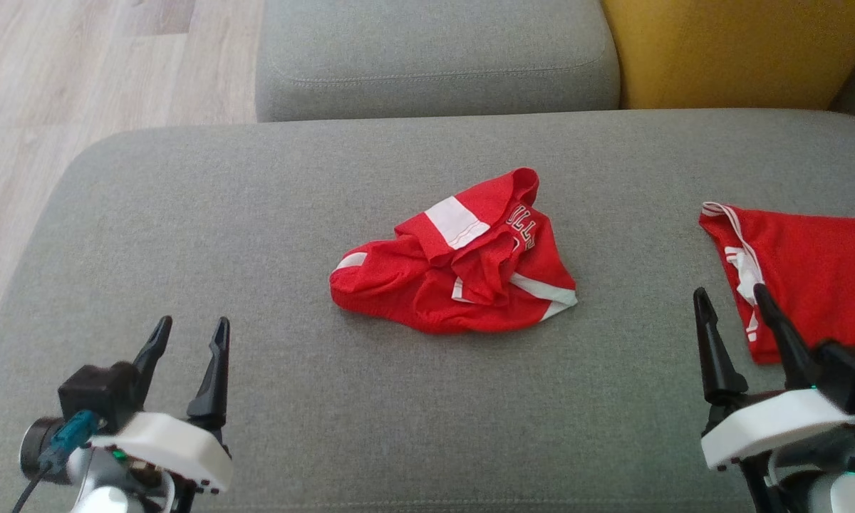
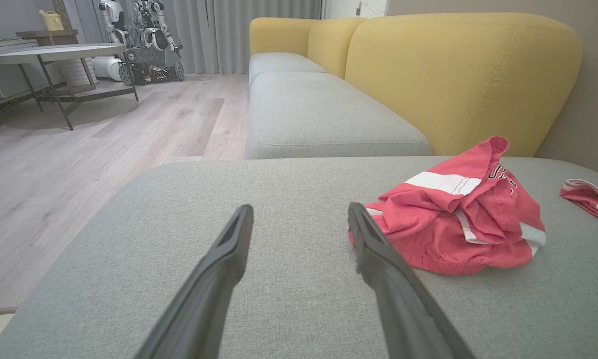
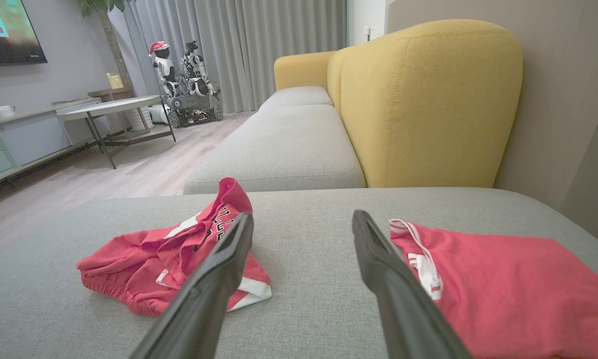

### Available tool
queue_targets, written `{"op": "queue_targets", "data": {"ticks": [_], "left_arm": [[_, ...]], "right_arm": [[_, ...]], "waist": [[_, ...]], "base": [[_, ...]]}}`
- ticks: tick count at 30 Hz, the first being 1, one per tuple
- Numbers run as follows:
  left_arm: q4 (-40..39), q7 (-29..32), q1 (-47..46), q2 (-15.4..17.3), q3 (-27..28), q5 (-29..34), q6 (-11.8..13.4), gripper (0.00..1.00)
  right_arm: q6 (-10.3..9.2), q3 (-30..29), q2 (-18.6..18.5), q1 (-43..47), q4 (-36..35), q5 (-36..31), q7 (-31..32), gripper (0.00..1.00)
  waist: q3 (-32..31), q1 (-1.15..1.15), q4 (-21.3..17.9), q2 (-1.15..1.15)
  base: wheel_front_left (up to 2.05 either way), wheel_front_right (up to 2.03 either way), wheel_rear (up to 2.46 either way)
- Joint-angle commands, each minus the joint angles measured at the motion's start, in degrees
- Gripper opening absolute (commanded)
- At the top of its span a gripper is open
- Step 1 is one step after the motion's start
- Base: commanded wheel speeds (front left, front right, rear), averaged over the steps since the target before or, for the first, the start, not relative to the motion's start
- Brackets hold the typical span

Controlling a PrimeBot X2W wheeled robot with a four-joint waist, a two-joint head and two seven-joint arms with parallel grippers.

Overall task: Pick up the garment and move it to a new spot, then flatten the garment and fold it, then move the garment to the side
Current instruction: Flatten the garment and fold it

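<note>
Two grippers are hovering at the bottom corners of the head view, the left gripper (image 1: 192, 324) at the lower left and the right gripper (image 1: 729, 292) at the lower right. Each has its jaws spread wide and is holding nothing, apparently poised for a first reach. Between them, at the centre of the frame, the crumpled red garment (image 1: 456, 260) is lying in a heap on the grey sofa seat (image 1: 256, 235), white stripes and part of some black lettering showing among its folds. Bunched like that, it is probably going to need lifting and spreading before any folding can begin. A second red garment (image 1: 805, 278) is lying flatter at the right edge of the frame, near the right gripper and well apart from the heap, seemingly out of play. The seat's woven fabric is offering a broad, soft, even surface. A further grey cushion (image 1: 434, 57) and a yellow backrest (image 1: 727, 50) are running across the top of the frame, with pale wood floor (image 1: 78, 71) at the upper left. In the left wrist view, a round table (image 2: 55, 51) and parked robots (image 2: 147, 45) are standing near grey curtains (image 2: 239, 30) at the upper left.
</note>
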Motion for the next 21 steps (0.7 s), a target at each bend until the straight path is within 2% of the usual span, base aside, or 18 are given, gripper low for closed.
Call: {"op": "queue_targets", "data": {"ticks": [1, 14, 21], "left_arm": [[-1.9, -0.1, -2.6, 1.9, 2.4, -0.1, 0.4, 1.00], [-2.0, -0.6, -3.1, 2.0, 2.0, -0.1, 0.5, 1.00], [-2.1, -0.7, -5.5, 1.6, 0.8, 0.4, -0.5, 1.00]], "right_arm": [[-0.04, 1.1, -0.3, -1.9, -2.4, 0.1, 0.0, 1.00], [-0.04, 0.8, -0.3, -2.2, -2.4, 0.1, 0.0, 1.00], [-0.04, 3.8, -0.4, -4.5, -0.2, 0.7, 0.1, 1.00]], "waist": [[0.0, 0.00, 0.0, 0.00], [0.2, 0.00, 0.6, 0.00], [1.4, 0.00, 3.8, 0.00]], "base": [[0.00, 0.00, 0.00], [0.00, 0.00, 0.00], [0.00, 0.00, 0.00]]}}
